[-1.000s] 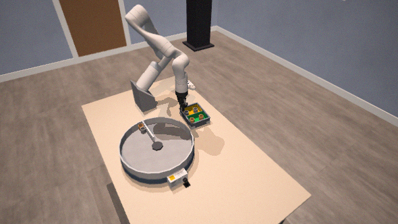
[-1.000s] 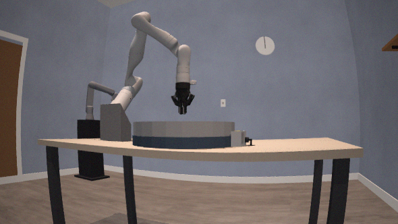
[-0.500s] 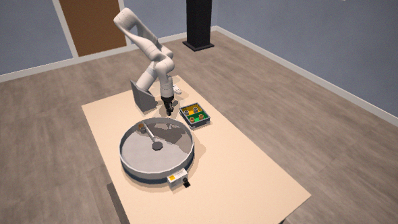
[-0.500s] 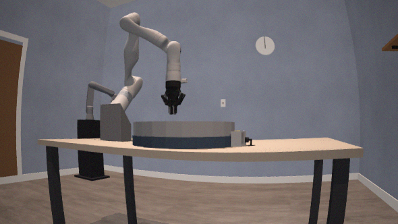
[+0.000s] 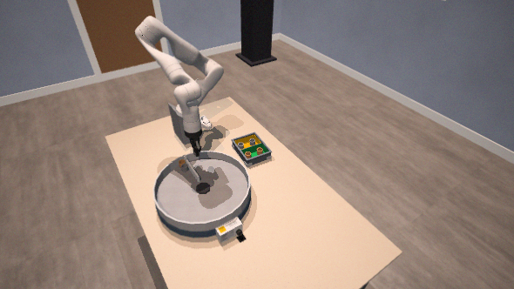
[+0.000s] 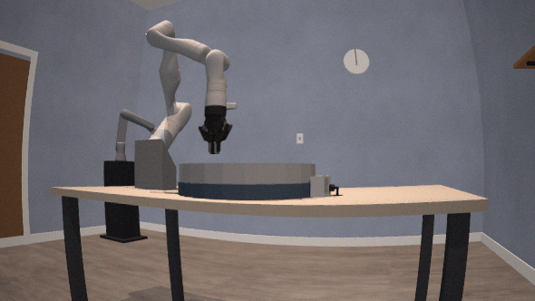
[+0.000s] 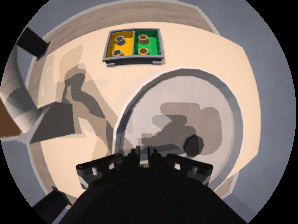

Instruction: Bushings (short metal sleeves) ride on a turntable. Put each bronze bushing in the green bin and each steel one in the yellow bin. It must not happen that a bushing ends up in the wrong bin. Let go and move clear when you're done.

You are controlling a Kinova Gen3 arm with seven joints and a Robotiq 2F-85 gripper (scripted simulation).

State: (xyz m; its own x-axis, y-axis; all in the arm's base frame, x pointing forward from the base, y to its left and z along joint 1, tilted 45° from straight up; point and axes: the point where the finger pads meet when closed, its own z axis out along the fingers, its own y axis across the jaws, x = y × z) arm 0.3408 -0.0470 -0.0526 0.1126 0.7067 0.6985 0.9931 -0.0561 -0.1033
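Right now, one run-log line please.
tool: slightly open, empty, above turntable rear rim | bronze bushing: on turntable | bins: four bushings sorted

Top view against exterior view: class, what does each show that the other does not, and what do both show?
Only the top view shows inside the turntable: a bronze bushing near the rim, and the two-part bin with four sorted bushings. Only the exterior view shows the table legs and a wall clock. Both show the arm, turntable and table.
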